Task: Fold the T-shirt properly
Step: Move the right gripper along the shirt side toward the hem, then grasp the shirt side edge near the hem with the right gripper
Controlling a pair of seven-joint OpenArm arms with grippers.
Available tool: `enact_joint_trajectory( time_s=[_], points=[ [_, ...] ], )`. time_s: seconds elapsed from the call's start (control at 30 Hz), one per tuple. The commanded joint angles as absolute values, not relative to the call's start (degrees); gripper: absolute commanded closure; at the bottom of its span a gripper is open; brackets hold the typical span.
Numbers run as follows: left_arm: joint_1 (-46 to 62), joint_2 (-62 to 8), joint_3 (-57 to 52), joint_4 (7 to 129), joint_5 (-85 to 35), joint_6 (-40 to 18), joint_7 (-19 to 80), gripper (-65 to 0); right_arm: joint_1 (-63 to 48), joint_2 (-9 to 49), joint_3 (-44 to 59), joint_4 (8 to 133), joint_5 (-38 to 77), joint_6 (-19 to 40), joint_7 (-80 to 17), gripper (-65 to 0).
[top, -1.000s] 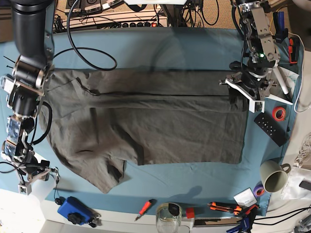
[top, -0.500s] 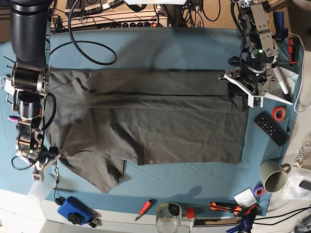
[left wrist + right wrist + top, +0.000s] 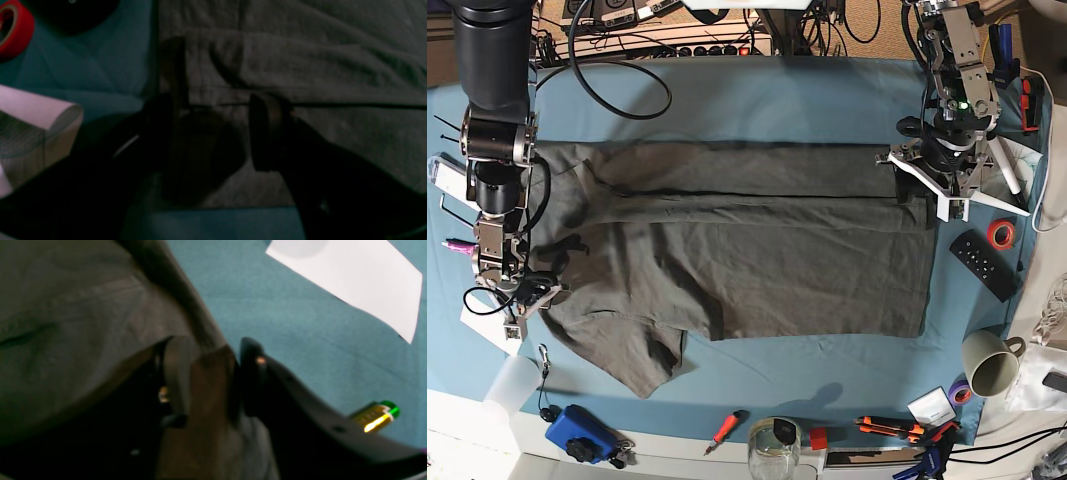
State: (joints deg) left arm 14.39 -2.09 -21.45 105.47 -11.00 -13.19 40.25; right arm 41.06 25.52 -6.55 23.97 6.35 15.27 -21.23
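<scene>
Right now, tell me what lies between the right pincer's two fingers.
A fold of the dark charcoal-grey cotton T-shirt lies between the right pincer fingers, clearest in the right wrist view.

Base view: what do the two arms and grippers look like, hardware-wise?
Right arm: thick black tube, silver joint rings, looping black cable, small black right gripper. Left arm: bare metal links, exposed wiring, a green LED, left gripper on a white bracket; its fingers are dark with rounded pads.

Base: overhead, looks straight dwn, far | L wrist: close behind fingers, at T-shirt (image 3: 333, 60) hem | R wrist: close, same shirt's opposite edge.
</scene>
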Motion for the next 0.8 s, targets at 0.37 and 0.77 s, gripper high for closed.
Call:
enact_joint_trajectory(
  time_s=[0.37,0.77],
  points=[
    [13.98,-2.39,-21.50,106.78,-11.55,-13.45,38.19,-36.1,42.24,26.39,-6.59,24.47,6.20,14.96,-21.69,0.0],
    [13.98,-2.39,-21.50,106.78,-11.55,-13.45,36.40,-36.1,42.19,29.30,-6.59,28.29,13.56,18.68,-32.88,0.0]
  ],
)
